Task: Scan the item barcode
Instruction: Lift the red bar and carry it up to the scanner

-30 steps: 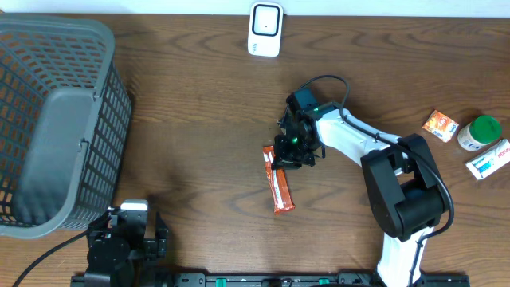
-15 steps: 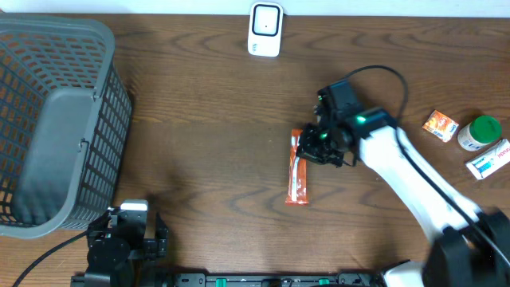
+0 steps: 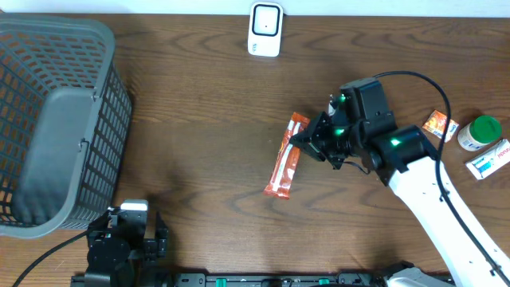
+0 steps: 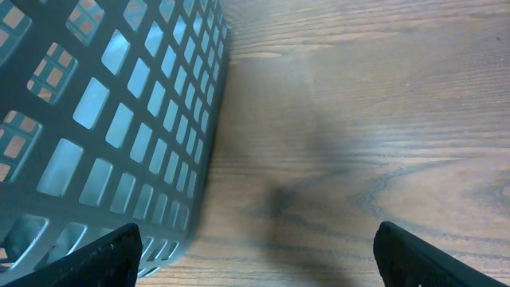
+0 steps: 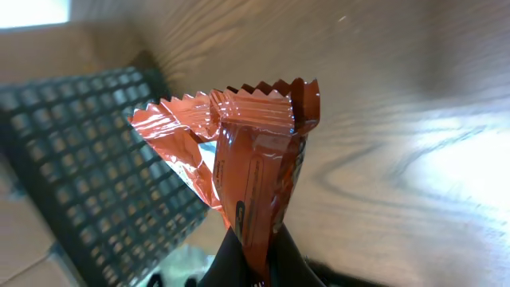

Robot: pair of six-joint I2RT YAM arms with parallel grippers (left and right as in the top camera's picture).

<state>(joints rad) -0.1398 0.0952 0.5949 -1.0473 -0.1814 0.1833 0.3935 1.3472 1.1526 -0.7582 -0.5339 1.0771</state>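
Note:
The item is an orange snack-bar wrapper (image 3: 284, 163) with crimped ends. It hangs tilted above the middle of the table, and my right gripper (image 3: 307, 144) is shut on its right side. In the right wrist view the wrapper (image 5: 256, 151) sticks up from between the black fingers (image 5: 291, 259), its zigzag end uppermost. No barcode is readable on it. A white scanner (image 3: 265, 29) stands at the table's far edge, well apart from the bar. My left gripper (image 3: 127, 237) rests open at the front left beside the basket, with nothing between its fingers (image 4: 107, 257).
A large grey mesh basket (image 3: 56, 119) fills the left side, and its wall (image 4: 119, 119) is close to the left gripper. At the right edge lie a small orange packet (image 3: 440, 125), a green-capped bottle (image 3: 480, 132) and a white box (image 3: 488, 162).
The right arm has swung to the right and risen, carrying the bar off its earlier spot; the bar now tilts the other way. The left arm has not moved.

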